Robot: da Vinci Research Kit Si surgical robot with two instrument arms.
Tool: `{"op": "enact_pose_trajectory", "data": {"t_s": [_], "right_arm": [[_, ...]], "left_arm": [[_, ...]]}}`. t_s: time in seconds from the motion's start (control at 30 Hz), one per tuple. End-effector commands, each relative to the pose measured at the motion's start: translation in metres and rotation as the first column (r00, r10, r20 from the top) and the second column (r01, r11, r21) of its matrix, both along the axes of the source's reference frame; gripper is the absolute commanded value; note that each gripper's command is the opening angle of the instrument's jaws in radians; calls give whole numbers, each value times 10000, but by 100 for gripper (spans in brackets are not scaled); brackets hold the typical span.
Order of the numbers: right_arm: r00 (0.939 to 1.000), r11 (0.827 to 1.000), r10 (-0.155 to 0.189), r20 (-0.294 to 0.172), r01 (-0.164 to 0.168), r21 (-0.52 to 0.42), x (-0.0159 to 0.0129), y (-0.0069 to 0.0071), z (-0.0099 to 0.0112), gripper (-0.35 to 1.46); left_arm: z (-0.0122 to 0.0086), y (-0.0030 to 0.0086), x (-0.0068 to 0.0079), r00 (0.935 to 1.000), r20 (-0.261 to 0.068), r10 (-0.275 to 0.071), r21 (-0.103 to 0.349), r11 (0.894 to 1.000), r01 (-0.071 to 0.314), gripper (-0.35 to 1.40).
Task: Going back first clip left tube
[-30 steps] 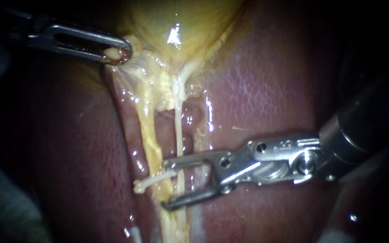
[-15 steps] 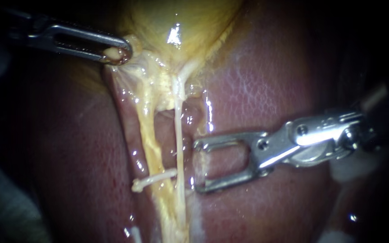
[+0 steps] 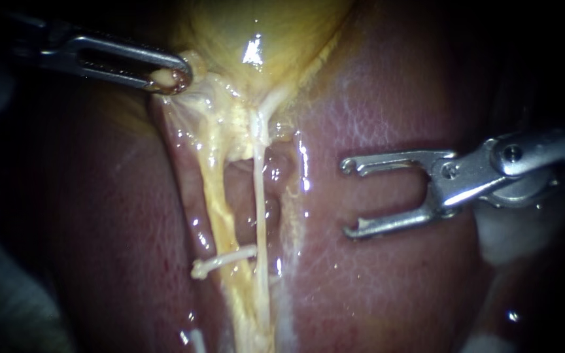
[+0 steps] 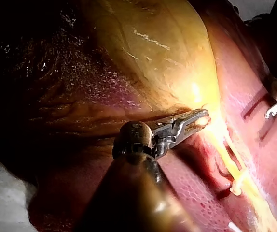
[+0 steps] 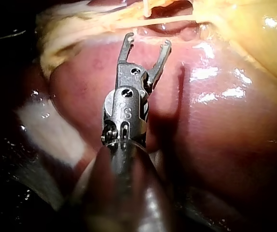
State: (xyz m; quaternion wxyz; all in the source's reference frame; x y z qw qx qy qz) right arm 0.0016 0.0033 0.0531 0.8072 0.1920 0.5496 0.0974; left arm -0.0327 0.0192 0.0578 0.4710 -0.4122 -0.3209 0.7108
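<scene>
Steel jaws of the right instrument [image 3: 346, 197] gape empty over liver [image 3: 387, 117]. Left instrument [image 3: 172, 78] clamps tissue [image 3: 194, 93] by the gallbladder [image 3: 263, 26]. A white clip [image 3: 222, 261] sits on the left tube [image 3: 212, 189].

surround: dark | light: bright centre, dim outward | seen: white cloth [image 5: 51, 130]

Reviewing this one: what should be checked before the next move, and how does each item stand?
1. Clip across left tube: ok.
2. Clip fully closed round the tube: cannot tell.
3. Right instrument open and empty: ok.
4. Right instrument apart from both tubes, over the liver: ok.
5. Left instrument shut on tissue at the gallbladder edge, tubes stretched out in view: ok.
</scene>
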Motion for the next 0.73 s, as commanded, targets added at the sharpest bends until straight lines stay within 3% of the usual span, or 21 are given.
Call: {"op": "enact_pose_trajectory", "data": {"t_s": [0.03,0.23,0.4,0.73], "right_arm": [[10000,10000,-6,-12,6,2,0,0,0,50],[10000,10000,-12,-15,12,1,0,-1,-1,50],[10000,10000,-13,-16,13,2,0,-1,-1,50],[10000,10000,-21,-21,21,2,-1,-2,-1,50]], "left_arm": [[5,-2,-3,10000,-59,-34,-32,10000,34,-35],[33,-15,-20,9999,16,126,-77,9999,-126,-35],[46,-14,-38,9999,65,157,-76,9998,-157,-35],[46,-15,-38,9998,56,198,-64,9998,-197,-35]]}}
